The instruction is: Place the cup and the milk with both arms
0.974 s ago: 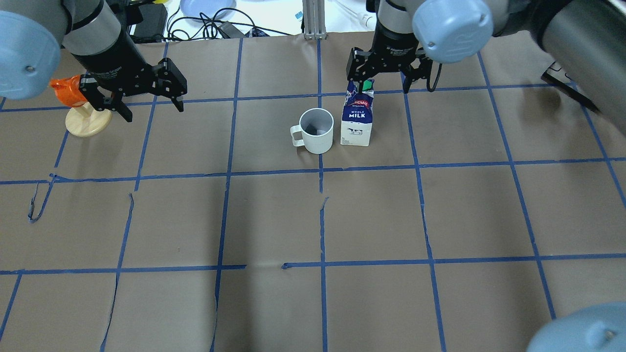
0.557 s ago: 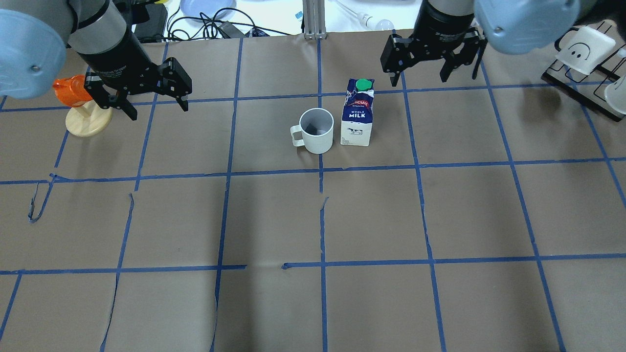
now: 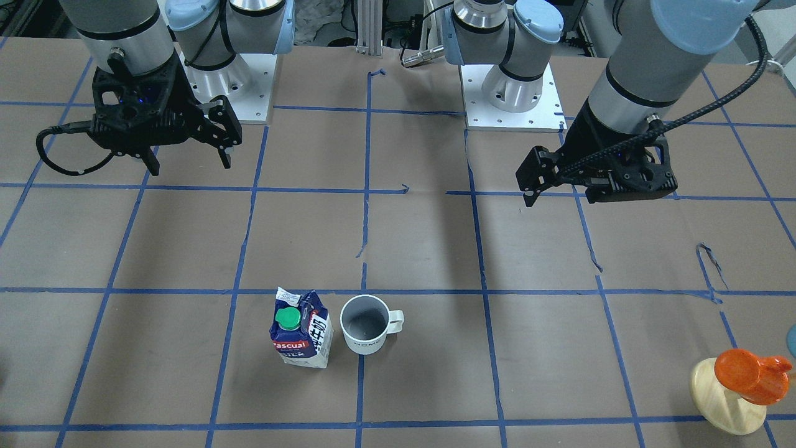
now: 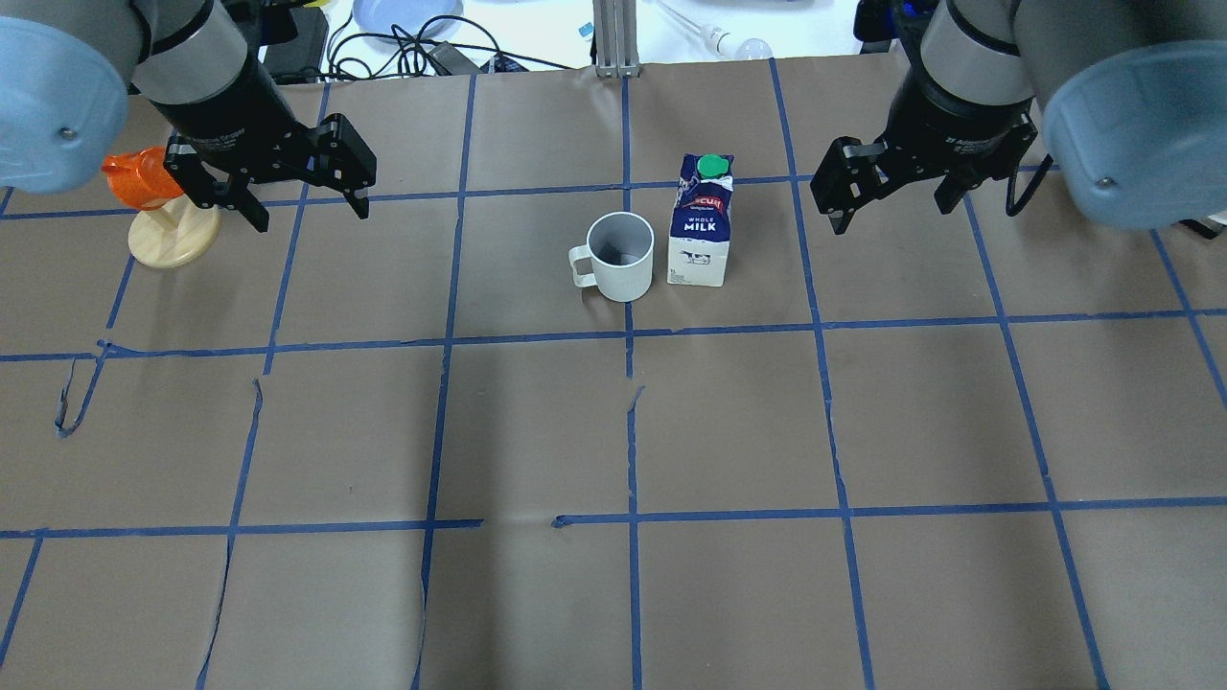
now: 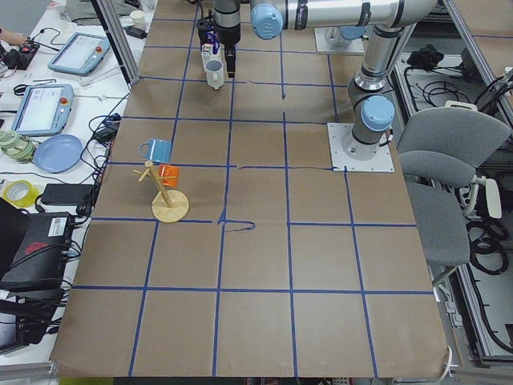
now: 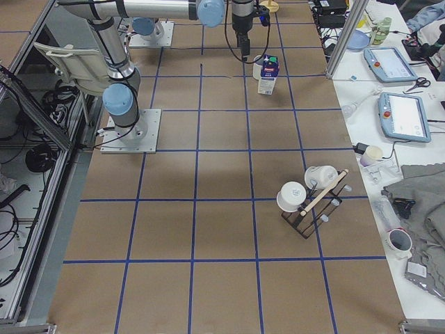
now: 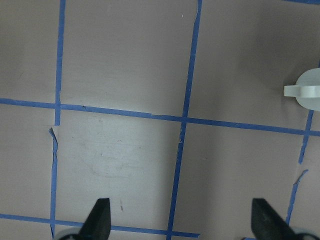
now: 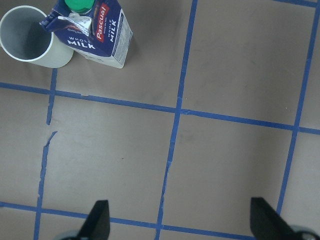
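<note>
Since a second earlier, the right gripper had swung from above the milk out to the robot's right, jaws wide and empty, so the carton looked already placed. It stood upright just beside the cup at mid-table. The left gripper, likewise spread open and empty, hung well apart on the cup's other side.

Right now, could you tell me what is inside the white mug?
The mug looks empty: only its grey inner wall and bottom show. Part of the inner wall is hidden behind the rim.
</note>
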Controlling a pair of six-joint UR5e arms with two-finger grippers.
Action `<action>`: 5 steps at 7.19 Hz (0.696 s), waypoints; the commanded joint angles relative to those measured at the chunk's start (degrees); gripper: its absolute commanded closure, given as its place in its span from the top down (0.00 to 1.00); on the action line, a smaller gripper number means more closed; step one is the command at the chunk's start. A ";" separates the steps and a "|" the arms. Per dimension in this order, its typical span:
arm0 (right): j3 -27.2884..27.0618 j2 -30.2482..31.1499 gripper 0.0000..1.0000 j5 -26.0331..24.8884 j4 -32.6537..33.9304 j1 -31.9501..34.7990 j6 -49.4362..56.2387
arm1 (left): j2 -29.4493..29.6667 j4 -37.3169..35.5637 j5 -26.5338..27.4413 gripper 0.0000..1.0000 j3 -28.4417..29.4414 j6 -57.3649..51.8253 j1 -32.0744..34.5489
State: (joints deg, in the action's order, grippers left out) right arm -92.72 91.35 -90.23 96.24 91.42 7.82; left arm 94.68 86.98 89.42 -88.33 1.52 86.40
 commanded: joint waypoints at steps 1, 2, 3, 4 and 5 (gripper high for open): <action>4.01 -0.11 1.00 0.05 -1.13 0.16 0.18 | -0.03 0.03 -0.12 1.00 -0.08 -1.17 0.00; 4.47 -0.38 1.00 0.14 -3.23 0.17 0.00 | -0.03 -0.05 -0.12 1.00 -0.08 -1.35 -0.09; 4.30 -0.38 1.00 0.05 -3.25 0.17 0.00 | -0.03 -0.06 0.23 1.00 0.00 -2.83 -0.18; 4.30 -0.38 1.00 -0.04 -3.17 0.25 0.00 | -0.37 0.03 0.40 1.00 0.00 -4.41 -0.09; 4.30 -0.38 1.00 -0.04 -3.16 0.25 -0.08 | -0.55 0.12 0.58 1.00 0.18 -4.43 -0.09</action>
State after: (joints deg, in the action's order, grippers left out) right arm -88.46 90.99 -90.22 93.14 91.63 7.81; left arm 94.39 87.00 89.76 -88.29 -2.18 86.29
